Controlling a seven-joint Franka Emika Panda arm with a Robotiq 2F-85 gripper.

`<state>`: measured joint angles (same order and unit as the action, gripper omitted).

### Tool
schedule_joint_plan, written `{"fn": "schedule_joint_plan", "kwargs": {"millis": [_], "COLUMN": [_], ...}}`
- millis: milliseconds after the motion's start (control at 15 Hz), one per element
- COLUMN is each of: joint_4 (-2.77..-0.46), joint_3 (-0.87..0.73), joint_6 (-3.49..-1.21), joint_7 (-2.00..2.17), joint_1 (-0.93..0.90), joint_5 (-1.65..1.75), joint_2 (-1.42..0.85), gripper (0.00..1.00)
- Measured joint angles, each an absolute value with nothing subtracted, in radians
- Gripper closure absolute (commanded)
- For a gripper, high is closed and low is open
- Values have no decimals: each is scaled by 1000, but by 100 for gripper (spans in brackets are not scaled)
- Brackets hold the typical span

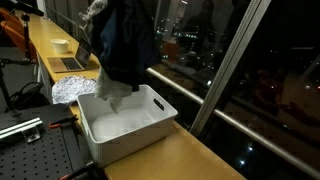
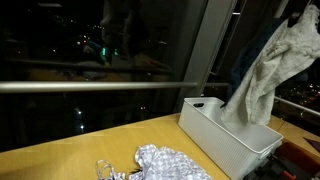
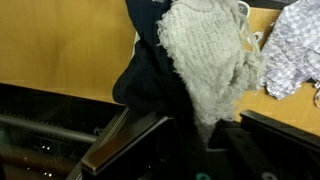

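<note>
My gripper [image 3: 200,138] is shut on a bundle of cloth and holds it in the air. The bundle is a dark navy garment [image 3: 150,70] and an off-white knit cloth [image 3: 205,55]. In both exterior views the bundle hangs down from the top of the frame, dark [image 1: 125,45] and off-white [image 2: 262,72]. Its lower end dips into a white plastic bin [image 1: 128,128] that stands on the wooden table; the bin also shows in an exterior view [image 2: 225,135]. The cloth hides most of the gripper in one exterior view.
A grey patterned cloth [image 1: 68,90] lies on the table beside the bin, also in an exterior view [image 2: 172,162] and in the wrist view [image 3: 295,50]. A laptop [image 1: 72,63] and a bowl [image 1: 62,44] sit farther along. A dark window with a rail [image 2: 90,85] borders the table.
</note>
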<state>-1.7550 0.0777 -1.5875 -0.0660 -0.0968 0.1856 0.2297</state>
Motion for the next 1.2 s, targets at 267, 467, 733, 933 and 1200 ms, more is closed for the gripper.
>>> {"fn": "schedule_joint_plan", "kwargs": {"millis": [267, 467, 733, 933, 1200], "joint_4": [-1898, -2003, -2109, -2138, -2140], "joint_3": [72, 70, 64, 65, 112], "joint_6": [-1726, -1819, -1899, -1922, -1956], "joint_7": [-68, -74, -91, -101, -96], "joint_1": [-96, -94, -84, -86, -127], "joint_5": [146, 125, 112, 106, 76], "joint_2": [201, 176, 162, 163, 159], "gripper": [60, 53, 23, 0, 0]}}
